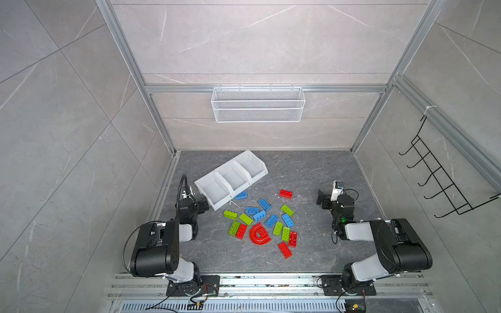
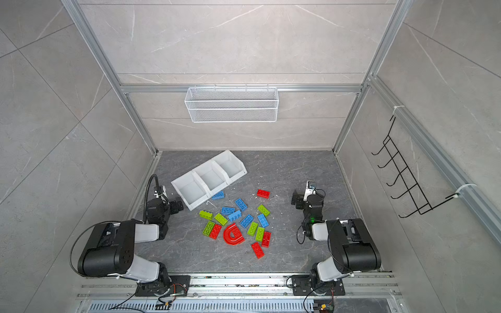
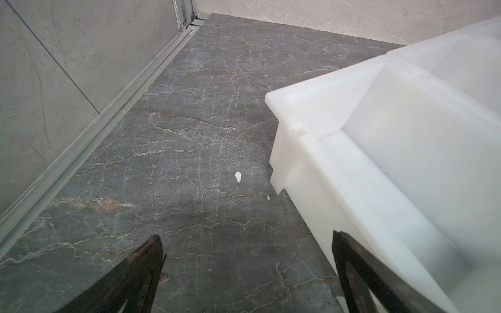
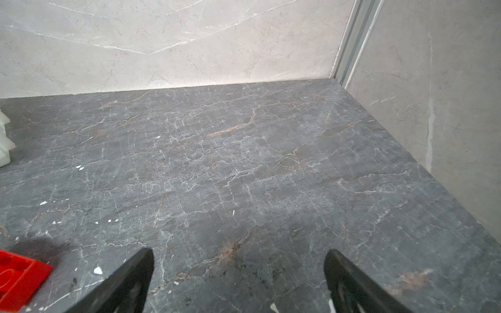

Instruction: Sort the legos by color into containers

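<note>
Three joined white containers (image 1: 233, 177) (image 2: 210, 177) lie slanted at the back left of the dark floor, all empty. The legos are scattered in the middle in both top views: blue bricks (image 1: 265, 204), lime green ones (image 1: 287, 210), red bricks (image 1: 285, 249) and nested red arches (image 1: 259, 234). One red brick (image 1: 285, 193) (image 4: 19, 279) lies apart toward the right. My left gripper (image 1: 202, 206) (image 3: 245, 238) is open, low beside the nearest container's corner (image 3: 298, 151), holding nothing. My right gripper (image 1: 322, 199) (image 4: 238, 253) is open over bare floor, right of the lone red brick.
A white wire mesh basket (image 1: 257, 104) hangs on the back wall. A black hook rack (image 1: 439, 173) hangs on the right wall. Aluminium frame rails run along the floor's left edge (image 3: 81, 151). Small white chips (image 4: 80, 168) dot the floor.
</note>
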Controlling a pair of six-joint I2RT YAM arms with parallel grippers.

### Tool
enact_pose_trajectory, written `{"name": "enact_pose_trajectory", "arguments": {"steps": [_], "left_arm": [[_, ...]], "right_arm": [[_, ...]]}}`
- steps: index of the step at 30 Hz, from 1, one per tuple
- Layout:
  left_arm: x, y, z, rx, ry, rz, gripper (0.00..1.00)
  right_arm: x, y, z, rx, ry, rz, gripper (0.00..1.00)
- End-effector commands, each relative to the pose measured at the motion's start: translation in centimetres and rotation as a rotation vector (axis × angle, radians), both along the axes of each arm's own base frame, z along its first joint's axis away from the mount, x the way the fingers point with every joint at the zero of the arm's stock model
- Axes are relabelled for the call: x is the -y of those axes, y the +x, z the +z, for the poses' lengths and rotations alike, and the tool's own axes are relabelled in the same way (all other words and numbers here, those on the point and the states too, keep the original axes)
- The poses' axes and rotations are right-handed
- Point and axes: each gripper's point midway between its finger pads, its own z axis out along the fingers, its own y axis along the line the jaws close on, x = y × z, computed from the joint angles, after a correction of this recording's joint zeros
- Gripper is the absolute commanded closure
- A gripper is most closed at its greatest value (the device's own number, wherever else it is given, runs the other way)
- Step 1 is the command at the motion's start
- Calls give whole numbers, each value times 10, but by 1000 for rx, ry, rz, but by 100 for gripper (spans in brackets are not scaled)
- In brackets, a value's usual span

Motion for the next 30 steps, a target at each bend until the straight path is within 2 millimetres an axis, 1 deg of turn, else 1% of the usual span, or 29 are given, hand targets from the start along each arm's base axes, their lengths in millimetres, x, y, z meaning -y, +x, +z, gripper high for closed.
{"name": "enact_pose_trajectory", "arguments": {"steps": [1,30], "left_arm": [[1,12,20,67,29,-19,0],[2,14,19,55,46,-17,0]], "right_arm": [[-3,5,6,18,-7,14,0],[-4,6,5,13,-7,19,0]]}}
